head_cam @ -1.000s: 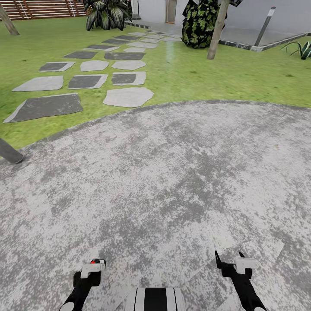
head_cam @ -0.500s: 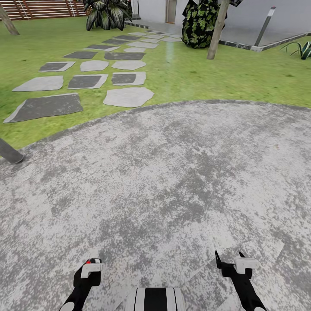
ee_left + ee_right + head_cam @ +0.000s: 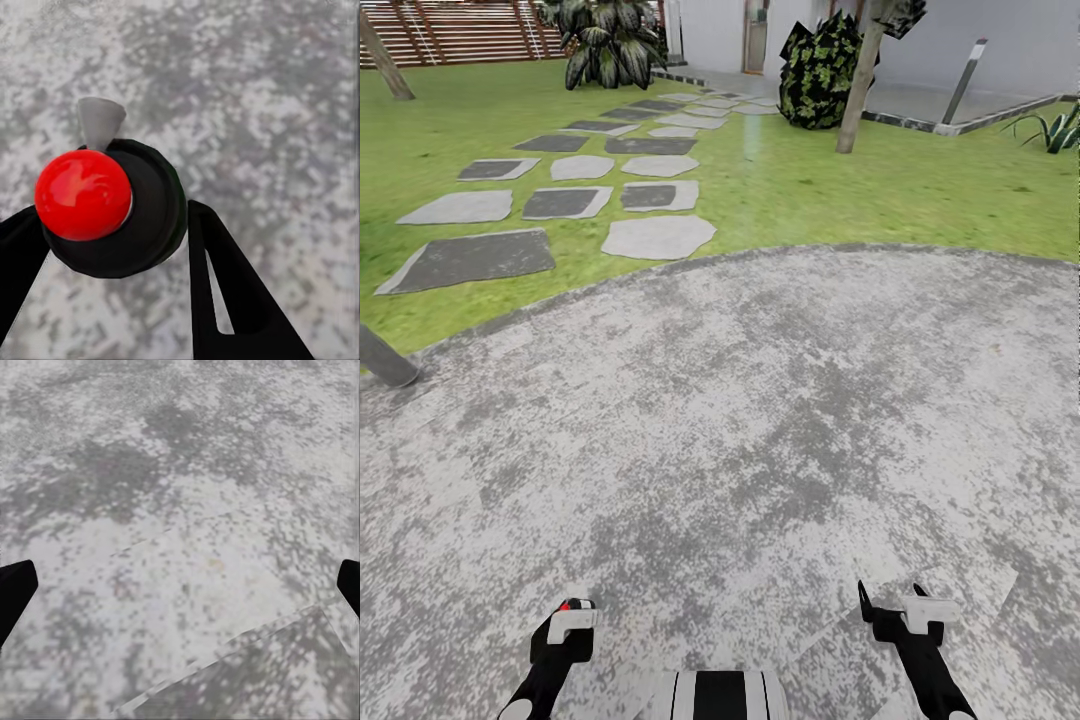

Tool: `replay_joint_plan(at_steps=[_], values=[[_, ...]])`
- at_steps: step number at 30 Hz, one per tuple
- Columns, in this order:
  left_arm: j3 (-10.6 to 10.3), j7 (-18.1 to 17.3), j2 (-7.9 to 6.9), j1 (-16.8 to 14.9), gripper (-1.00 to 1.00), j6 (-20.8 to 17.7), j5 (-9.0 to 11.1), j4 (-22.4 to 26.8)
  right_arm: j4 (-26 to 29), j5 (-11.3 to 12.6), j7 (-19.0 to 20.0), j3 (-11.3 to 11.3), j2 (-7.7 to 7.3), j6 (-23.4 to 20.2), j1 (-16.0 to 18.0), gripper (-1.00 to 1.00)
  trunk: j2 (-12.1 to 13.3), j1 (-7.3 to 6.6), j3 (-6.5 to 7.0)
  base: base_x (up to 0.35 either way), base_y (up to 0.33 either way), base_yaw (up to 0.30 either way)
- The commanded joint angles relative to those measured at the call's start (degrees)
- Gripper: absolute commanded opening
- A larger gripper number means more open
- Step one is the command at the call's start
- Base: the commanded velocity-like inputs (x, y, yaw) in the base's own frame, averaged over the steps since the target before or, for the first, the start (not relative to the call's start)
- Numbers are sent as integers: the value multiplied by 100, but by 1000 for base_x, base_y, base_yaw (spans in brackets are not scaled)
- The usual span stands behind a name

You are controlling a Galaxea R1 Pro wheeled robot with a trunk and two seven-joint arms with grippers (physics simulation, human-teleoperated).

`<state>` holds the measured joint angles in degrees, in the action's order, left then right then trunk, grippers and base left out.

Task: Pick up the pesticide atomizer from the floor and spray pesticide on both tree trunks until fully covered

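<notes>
My left gripper (image 3: 564, 628) is low at the picture's near left edge, shut on the pesticide atomizer (image 3: 112, 206), a black round body with a red knob and a grey nozzle. The knob shows as a red spot (image 3: 565, 604) in the head view. My right gripper (image 3: 890, 610) hangs at the near right, open, with only grey paving between its fingertips (image 3: 15, 589). The green lawn (image 3: 880, 190) lies beyond the paving. A tan leaning trunk (image 3: 857, 85) stands on it at the far right, another (image 3: 385, 60) at the far left; I cannot tell whether either is one of the trees.
I am over a round mottled grey paved area (image 3: 740, 420). Grey stepping slabs (image 3: 658, 236) lead across the grass to a white house (image 3: 710, 25). A dark shrub (image 3: 818, 70), a striped plant (image 3: 605, 50), a slat fence (image 3: 460, 30) and grey posts (image 3: 382, 357) (image 3: 965, 70) stand around.
The whole head view has shifted, so the lawn and slabs sit a little lower in the picture: the camera moved. The left gripper shifted slightly left with the atomizer still in it.
</notes>
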<state>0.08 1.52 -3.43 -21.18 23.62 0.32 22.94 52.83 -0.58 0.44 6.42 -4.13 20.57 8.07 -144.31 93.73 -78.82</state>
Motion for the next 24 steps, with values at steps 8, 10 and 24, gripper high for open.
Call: replay_joint_plan(at_steps=[8,10,24], values=[[1,-3,0,0,-100,-3,-3,0,0,-2,0,0,0,0,0,100,11,-20,178,0,0,0],[1,-3,0,0,-100,-3,-3,0,0,0,0,0,0,0,-1,100,14,-26,222,0,0,0],[-27,-15,-22,93,-100,-10,-19,-10,-35,-15,-4,8,6,43,-173,100,32,-62,533,0,0,0]])
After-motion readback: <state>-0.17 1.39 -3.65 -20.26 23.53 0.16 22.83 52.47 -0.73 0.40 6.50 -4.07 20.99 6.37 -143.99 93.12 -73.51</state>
